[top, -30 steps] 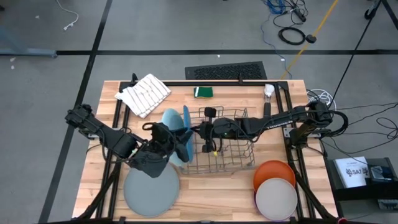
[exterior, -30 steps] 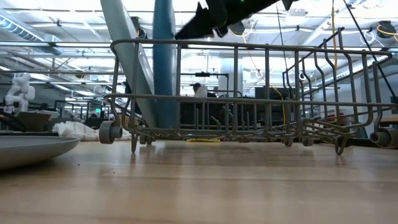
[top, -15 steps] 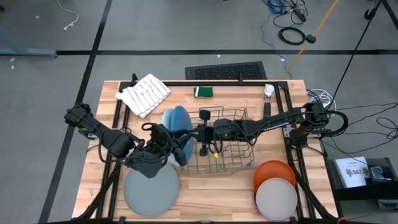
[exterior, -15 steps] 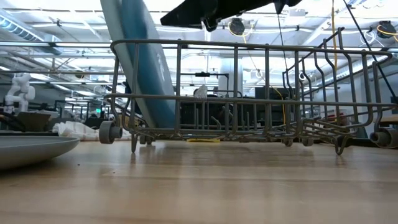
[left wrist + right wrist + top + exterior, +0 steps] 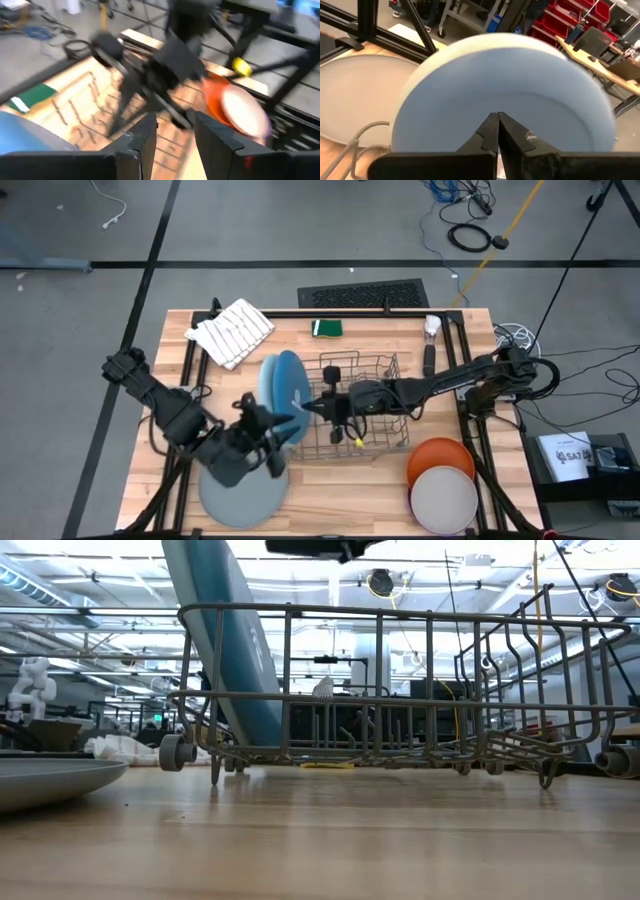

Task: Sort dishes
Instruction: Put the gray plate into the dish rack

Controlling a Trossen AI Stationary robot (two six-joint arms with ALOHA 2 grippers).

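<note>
two blue plates (image 5: 282, 383) lean upright at the rack's (image 5: 370, 415) left end. the right pincer (image 5: 312, 407), pressed together and empty, hovers just beside them. the left pincer (image 5: 283, 434), spread and empty, sits above the grey plate (image 5: 243, 488) on the desk (image 5: 380, 480). orange (image 5: 440, 455) and off-white plates (image 5: 445, 499) lie overlapping.

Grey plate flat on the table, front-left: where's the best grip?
Take the grey plate by its rim, coming in low from the side. It lies flat on the table, so only the thin edge offers a pinch. The left claw is nearest; the rim section facing the front table edge looks clear of the wire rack.
</note>
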